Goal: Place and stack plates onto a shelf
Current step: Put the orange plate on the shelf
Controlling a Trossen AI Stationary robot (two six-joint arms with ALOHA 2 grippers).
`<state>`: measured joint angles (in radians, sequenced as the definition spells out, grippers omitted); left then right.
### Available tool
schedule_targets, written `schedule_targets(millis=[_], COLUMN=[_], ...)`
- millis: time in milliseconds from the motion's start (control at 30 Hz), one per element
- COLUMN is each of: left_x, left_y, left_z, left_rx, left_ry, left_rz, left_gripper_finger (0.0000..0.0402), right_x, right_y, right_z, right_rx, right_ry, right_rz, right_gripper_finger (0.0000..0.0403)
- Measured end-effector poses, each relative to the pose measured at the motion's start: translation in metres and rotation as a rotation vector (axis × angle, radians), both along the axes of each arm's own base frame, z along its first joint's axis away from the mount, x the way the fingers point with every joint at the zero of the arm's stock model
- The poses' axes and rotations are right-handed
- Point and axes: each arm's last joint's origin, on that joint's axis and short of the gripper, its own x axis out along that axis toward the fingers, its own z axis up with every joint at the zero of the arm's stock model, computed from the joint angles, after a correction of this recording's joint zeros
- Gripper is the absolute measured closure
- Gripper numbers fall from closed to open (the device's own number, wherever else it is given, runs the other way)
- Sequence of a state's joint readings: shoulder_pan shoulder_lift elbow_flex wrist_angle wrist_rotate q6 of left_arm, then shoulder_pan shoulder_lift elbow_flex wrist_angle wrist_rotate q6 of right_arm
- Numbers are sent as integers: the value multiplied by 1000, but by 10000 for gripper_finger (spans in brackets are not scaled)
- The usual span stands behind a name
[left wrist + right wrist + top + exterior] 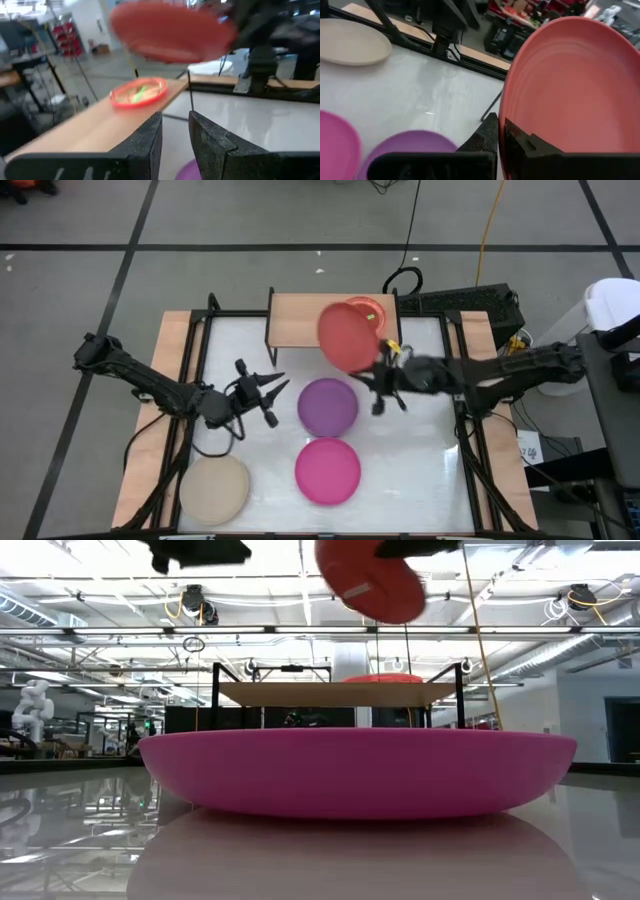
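Observation:
The shelf (300, 320) stands at the table's far edge. A small red plate with a green (138, 92) patch lies on its right end. My right gripper (384, 366) is shut on the red plate (347, 336), which hangs in the air over the shelf's right half (370, 580). The purple plate (328, 405), magenta plate (328, 470) and beige plate (213, 488) lie flat on the table. My left gripper (276, 398) hovers open left of the purple plate, pointing right across the table. My right gripper pinches the red plate's rim (504, 131) on the side nearest the arm. One finger (530, 147) is on the plate's inner face and the other (487, 135) on its underside. The fingers reach in from the table's right. The plate is lifted clear and tilted.
Black frame rails (190, 370) run along the table's left and right sides. The shelf's left half (295, 315) is bare wood. Cables and a dark box (470, 305) lie beyond the far right corner. White table (420, 470) shows right of the magenta plate.

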<state>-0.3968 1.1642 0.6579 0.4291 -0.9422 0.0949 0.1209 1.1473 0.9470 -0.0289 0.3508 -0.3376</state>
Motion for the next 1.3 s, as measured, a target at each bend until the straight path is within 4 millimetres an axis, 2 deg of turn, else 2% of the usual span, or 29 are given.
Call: schedule_targets(millis=[100,300,467,600,767,900,1300], left_x=[-9,-28,-36,-40,-38,-36,-35], left_y=[-1,14,27,34,34,35,36], left_z=[13,35,45,49,45,40,39], left_rx=[69,95,139,116,121,126,116], left_ry=[-10,-60,-62,-93,-59,-27,-27], left_rz=[-18,59,104,133,124,122,127], left_gripper_finger=[300,300,300,300,300,300,300], right_x=[21,70,109,130,140,143,141], right_y=[-17,-51,-82,-109,-136,-148,-151], right_z=[6,8,-9,-28,-53,-63,-62], right_rx=[-18,-49,-77,-79,-30,15,45], right_ry=[22,63,131,186,224,210,201], right_rz=[-1,6,-33,-85,-80,-62,-61], right_gripper_finger=[403,403,403,403,403,403,390])
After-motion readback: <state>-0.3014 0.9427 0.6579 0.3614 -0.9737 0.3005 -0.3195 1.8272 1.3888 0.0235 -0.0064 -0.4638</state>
